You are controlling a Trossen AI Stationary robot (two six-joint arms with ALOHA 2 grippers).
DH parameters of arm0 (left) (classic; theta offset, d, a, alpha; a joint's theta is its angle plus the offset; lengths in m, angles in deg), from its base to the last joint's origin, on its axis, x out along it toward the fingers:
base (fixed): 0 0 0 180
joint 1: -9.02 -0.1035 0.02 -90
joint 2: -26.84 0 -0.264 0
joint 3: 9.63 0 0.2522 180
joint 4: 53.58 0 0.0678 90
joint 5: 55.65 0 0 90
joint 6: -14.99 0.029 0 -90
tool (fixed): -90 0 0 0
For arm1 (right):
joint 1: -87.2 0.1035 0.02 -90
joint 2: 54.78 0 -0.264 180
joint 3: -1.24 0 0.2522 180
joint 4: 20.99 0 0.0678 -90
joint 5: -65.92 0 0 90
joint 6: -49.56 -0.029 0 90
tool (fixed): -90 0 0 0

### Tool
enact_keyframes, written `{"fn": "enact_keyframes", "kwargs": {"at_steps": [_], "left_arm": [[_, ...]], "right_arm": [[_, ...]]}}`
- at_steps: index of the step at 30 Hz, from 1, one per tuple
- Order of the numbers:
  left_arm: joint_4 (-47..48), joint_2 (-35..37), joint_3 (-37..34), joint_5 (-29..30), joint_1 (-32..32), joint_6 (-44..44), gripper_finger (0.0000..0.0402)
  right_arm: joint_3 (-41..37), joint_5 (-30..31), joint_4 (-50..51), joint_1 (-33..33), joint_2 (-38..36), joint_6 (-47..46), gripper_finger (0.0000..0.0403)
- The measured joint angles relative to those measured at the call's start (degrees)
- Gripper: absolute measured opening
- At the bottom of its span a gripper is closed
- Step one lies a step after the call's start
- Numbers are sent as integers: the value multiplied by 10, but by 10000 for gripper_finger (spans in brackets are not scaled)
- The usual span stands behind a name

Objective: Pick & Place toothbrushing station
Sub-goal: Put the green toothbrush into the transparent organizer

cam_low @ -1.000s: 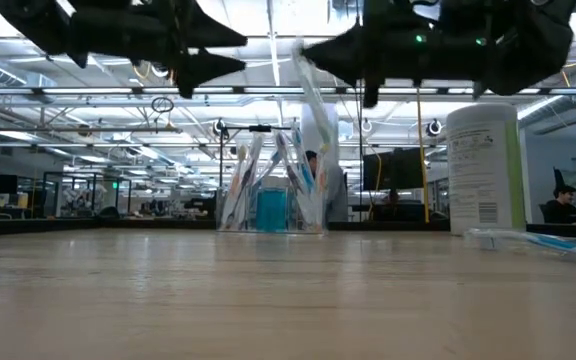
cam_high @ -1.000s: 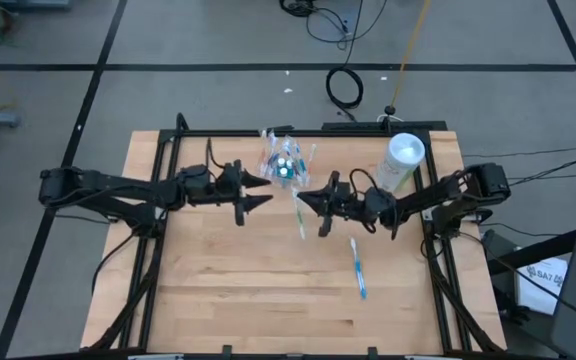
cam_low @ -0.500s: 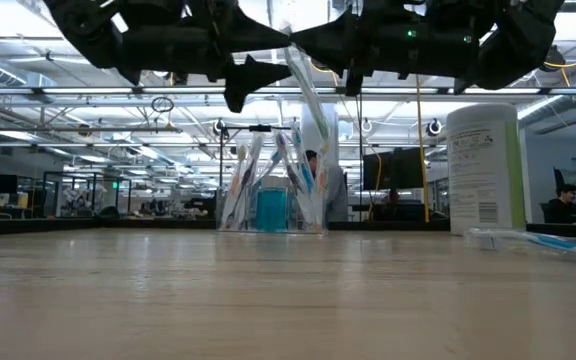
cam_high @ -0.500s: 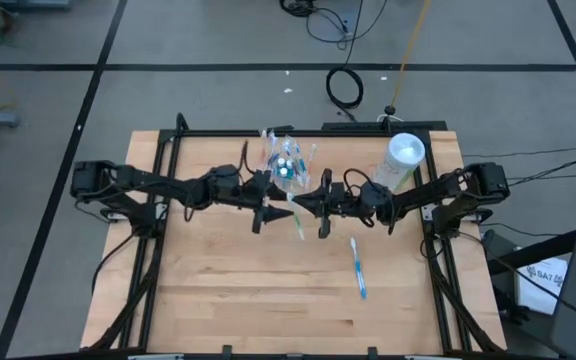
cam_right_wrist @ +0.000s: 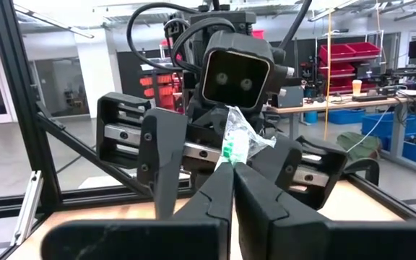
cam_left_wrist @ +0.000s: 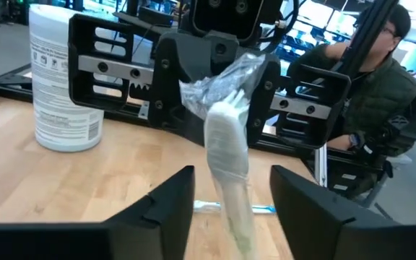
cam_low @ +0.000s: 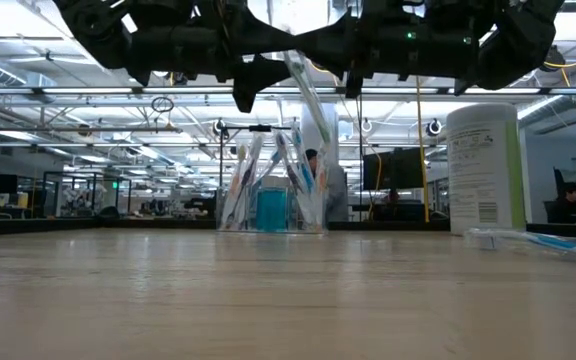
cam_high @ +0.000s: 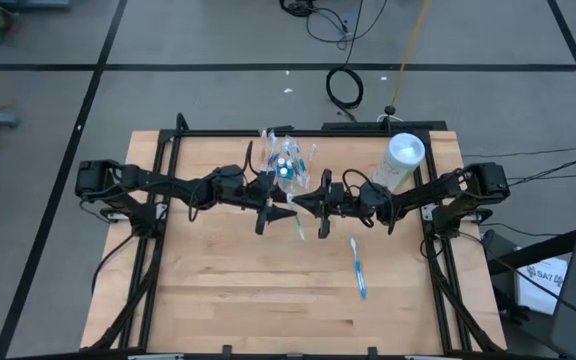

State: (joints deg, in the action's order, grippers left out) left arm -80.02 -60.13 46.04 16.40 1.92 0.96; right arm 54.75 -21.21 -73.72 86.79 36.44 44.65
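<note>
You see the two hands meet above the middle of the bench (cam_high: 228, 290), facing each other. The right hand (cam_high: 301, 204) has its fingers pressed together on the top end of a wrapped toothbrush (cam_high: 299, 218), which hangs down from it in a clear plastic sleeve. The left hand (cam_high: 279, 200) is spread wide, and its two fingers (cam_left_wrist: 157, 209) stand on either side of this toothbrush without touching it.

Just behind the hands, near the back edge of the bench, stands a clear cup (cam_high: 286, 165). It holds several wrapped toothbrushes that lean outward, and something blue shows in its middle in the low view (cam_low: 271, 210).

A white tub of wipes (cam_high: 401, 163) stands upright at the back right corner, lid closed. A blue toothbrush (cam_high: 357, 268) lies flat on the bench, well apart from the cup, on the right side.
</note>
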Motion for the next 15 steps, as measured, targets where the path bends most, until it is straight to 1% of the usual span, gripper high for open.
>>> {"fn": "enact_keyframes", "kwargs": {"at_steps": [10, 15], "left_arm": [[5, 0, 0, 1, 0, 4, 78], [37, 0, 0, 32, 0, 13, 23]], "right_arm": [[0, 0, 22, 0, 0, 1, 8], [0, 1, 31, 0, 0, 1, 31]]}}
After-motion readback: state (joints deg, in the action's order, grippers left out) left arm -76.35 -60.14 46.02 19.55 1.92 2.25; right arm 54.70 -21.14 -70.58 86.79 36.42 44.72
